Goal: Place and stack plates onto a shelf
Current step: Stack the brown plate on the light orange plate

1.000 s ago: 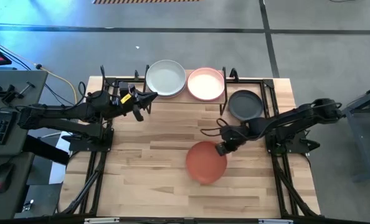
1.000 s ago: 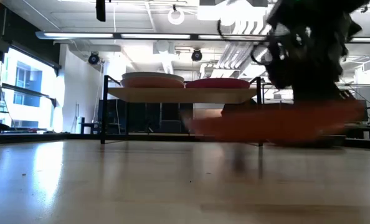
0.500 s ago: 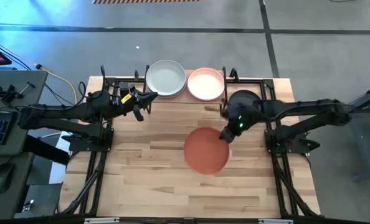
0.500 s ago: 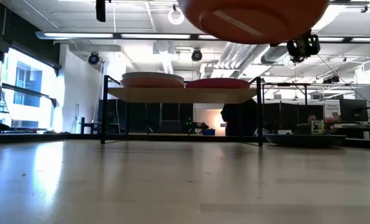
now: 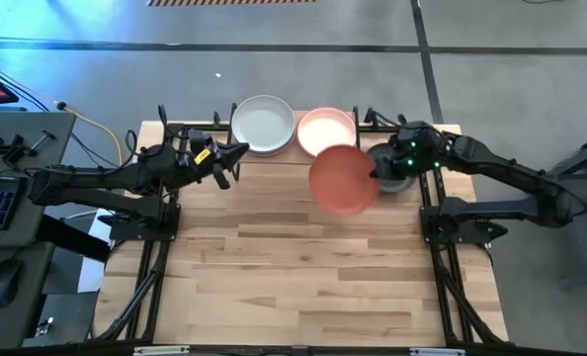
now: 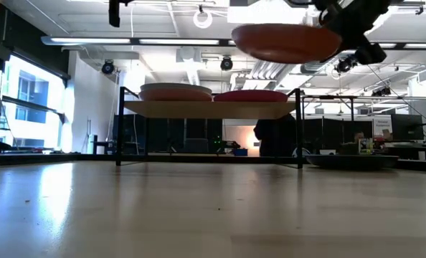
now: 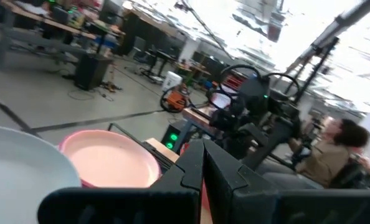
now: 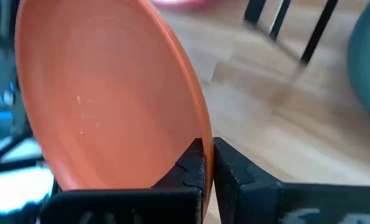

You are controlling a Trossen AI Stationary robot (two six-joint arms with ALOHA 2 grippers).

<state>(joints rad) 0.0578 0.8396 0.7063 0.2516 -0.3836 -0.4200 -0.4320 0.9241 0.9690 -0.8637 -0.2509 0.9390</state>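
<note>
Terracotta plate (image 5: 344, 179), round, matte, shallow-rimmed, hangs level above the table, rim pinched by right tool (image 5: 376, 173).

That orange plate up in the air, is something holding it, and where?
Yes. The right tool pinches the orange plate by its rim, lifting it above the table near the shelf. The left tool holds nothing.
</note>
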